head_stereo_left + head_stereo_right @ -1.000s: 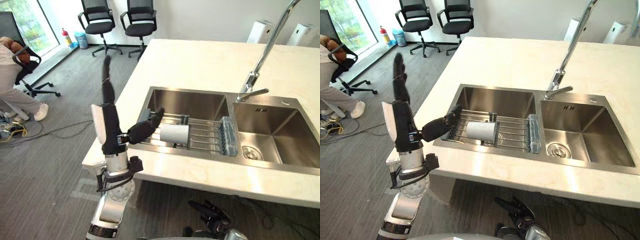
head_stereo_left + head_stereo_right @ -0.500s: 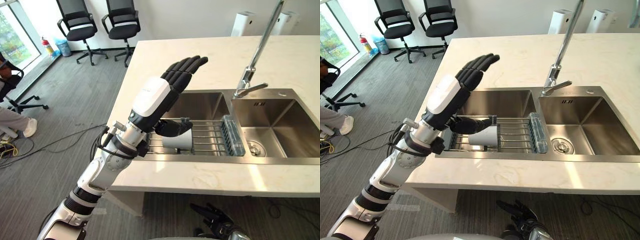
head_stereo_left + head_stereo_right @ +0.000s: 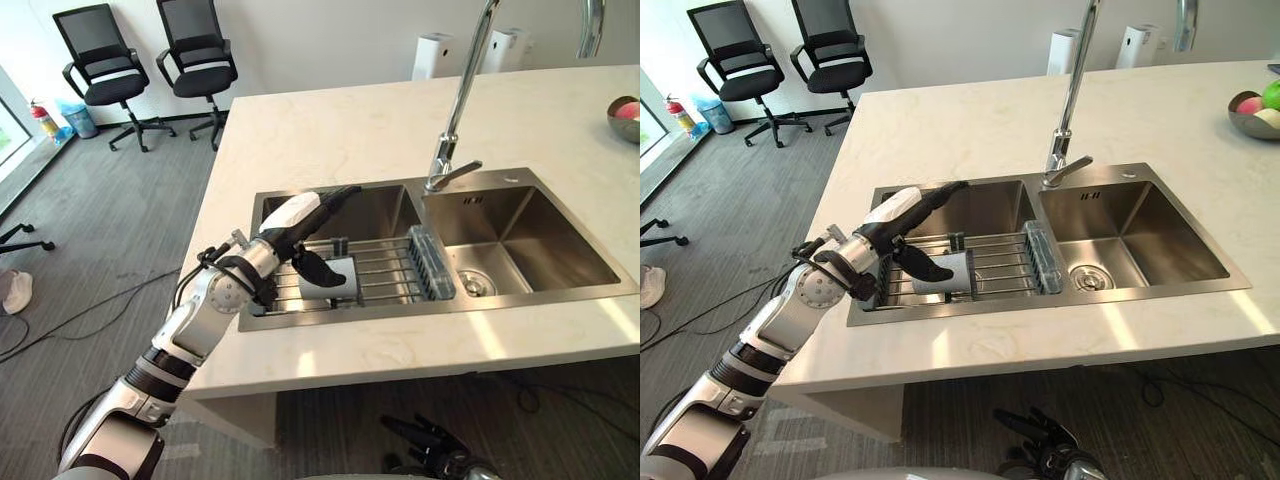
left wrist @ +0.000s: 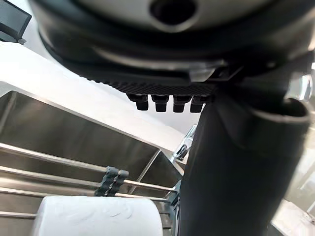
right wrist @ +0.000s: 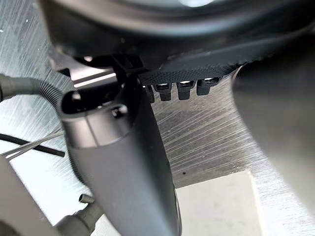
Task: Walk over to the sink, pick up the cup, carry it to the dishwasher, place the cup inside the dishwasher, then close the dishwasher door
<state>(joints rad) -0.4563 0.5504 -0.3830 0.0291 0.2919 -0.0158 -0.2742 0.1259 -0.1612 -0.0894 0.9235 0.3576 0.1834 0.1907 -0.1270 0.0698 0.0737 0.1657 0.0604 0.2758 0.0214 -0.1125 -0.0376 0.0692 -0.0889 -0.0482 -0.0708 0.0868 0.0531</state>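
One desk (image 3: 330,130), pale stone top, runs across your head views.
Two black office chairs (image 3: 95,45) stand on the grey floor beyond its far left corner.
One steel double sink (image 3: 520,176) is set into the desk: you have a left basin (image 3: 385,210) and a right basin (image 3: 540,240) side by side.
One tall curved tap (image 3: 460,90) rises from the back rim between the basins.
One wire rack (image 3: 385,270) spans the left basin.
One left hand (image 3: 295,215) reaches over the left basin above the rack. Its fingers (image 3: 340,192) are stretched out straight and its thumb bends down towards the cup; you cannot tell whether the thumb touches it. The hand holds nothing.
One right hand (image 3: 430,440) hangs low near the floor in front of the desk, fingers spread and empty.
One clear ribbed holder (image 3: 425,262) sits at the rack's right end.
One bowl (image 3: 625,118) of fruit rests at the desk's far right.
One pale cup (image 3: 345,280) lies on its side on the rack, just under your left thumb.
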